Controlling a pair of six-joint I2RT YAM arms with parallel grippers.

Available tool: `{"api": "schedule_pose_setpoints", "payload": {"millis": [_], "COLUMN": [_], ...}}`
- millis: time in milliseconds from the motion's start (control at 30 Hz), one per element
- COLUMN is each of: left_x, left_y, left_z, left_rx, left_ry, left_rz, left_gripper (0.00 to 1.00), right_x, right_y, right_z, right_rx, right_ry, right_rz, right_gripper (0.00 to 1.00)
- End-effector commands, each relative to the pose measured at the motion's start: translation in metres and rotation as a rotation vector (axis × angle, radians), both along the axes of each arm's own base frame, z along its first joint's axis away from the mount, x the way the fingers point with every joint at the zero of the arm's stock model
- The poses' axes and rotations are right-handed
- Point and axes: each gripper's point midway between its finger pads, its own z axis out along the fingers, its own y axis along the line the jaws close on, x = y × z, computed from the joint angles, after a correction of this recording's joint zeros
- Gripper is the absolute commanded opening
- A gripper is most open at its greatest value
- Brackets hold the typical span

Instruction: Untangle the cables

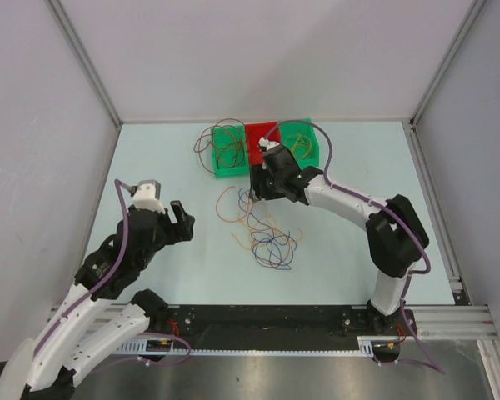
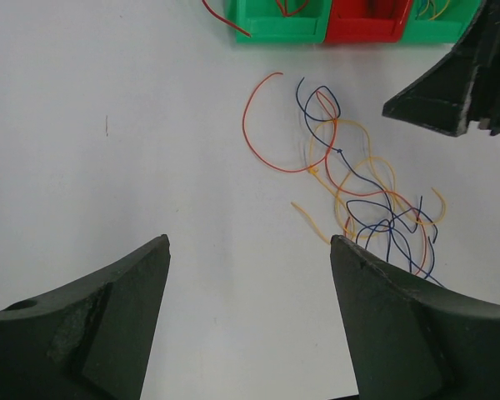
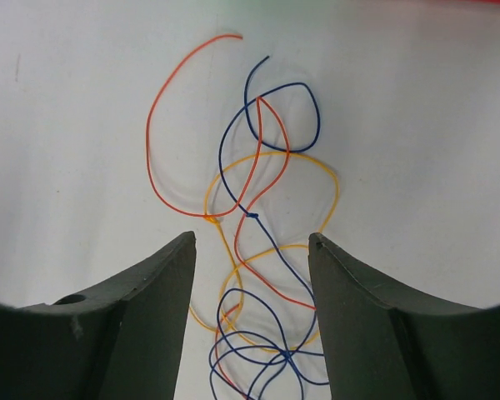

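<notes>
Cables (image 3: 252,215) are lying tangled mid-frame; I'm hovering the right claw (image 3: 252,242) spread over them to single one out, left claw (image 2: 250,243) spread aside.

Cables (image 1: 265,233): thin red, orange, yellow, blue loops, tangled flat heap, table (image 1: 358,250) centre.

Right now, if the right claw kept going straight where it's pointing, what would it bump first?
Probably the loose tangle of cables. The open right claw points down at them, and some show between its tips. Depth is hard to judge, though.
</notes>
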Motion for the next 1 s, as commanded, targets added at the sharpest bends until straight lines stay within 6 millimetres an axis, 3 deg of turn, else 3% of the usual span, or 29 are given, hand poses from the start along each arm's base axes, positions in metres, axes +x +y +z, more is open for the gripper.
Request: {"api": "schedule_pose_setpoints", "payload": {"millis": [0,367,633,967], "left_x": [0.001,0.001,0.002,0.002], "left_y": [-0.004,-0.005,-0.007,-0.007], "left_z": [0.005,0.008,0.007,0.007], "left_rx": [-0.036,-0.044,-0.041,-0.04], "left_ry": [-0.017,-0.033,-0.033,-0.031], "left_rz": [-0.007,-0.015,-0.025,-0.027], "left_gripper": [0.82,0.82,0.82,0.82], "right_x": [0.005,0.026,0.039,0.047], "right_y": [0.02,0.034,0.046,0.043], "right_z": [-0.02,-0.057,-0.061,-0.067], "right_rx": [0.056,-0.007,0.008,-0.015], "right_ry": [0.051,0.085,0.073,0.054], "right_rz": [0.009,-0.013,-0.021,-0.05], "right_gripper": [0.59,0.53,0.49,0.33]}}
